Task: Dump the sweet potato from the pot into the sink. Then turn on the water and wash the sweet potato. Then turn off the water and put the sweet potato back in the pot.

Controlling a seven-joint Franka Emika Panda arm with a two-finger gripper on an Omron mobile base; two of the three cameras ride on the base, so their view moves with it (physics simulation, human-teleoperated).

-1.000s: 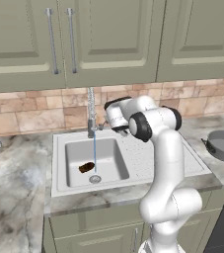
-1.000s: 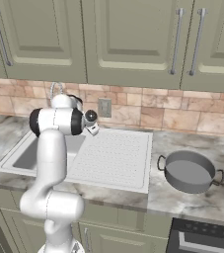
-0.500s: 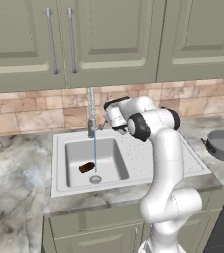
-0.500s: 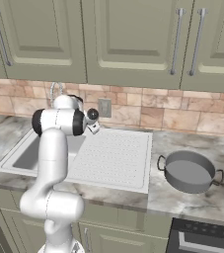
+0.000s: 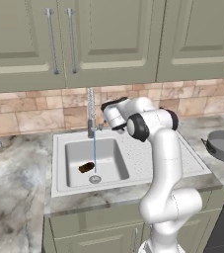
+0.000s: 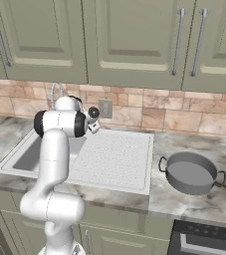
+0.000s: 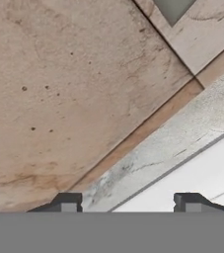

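Left base view: water [image 5: 94,153] running in a thin blue stream from faucet [image 5: 91,111], just left of end effector [image 5: 107,123], down into sink [image 5: 59,163]. Sweet potato [image 5: 87,167] well below and left of end effector, beside drain, long axis roughly left-right, small, dark brown with orange tinge. Pot [image 6: 190,173] far off right on tabletop [image 6: 204,199]. Hand view: fingertips [image 7: 66,202] apart, nothing between; how wide, cannot tell. Probably faucet's lever next.

counter [image 5: 15,173]: marbled grey stone | set in: sink [image 5: 59,163] with drainboard | on top, right: pot [image 6: 191,173]
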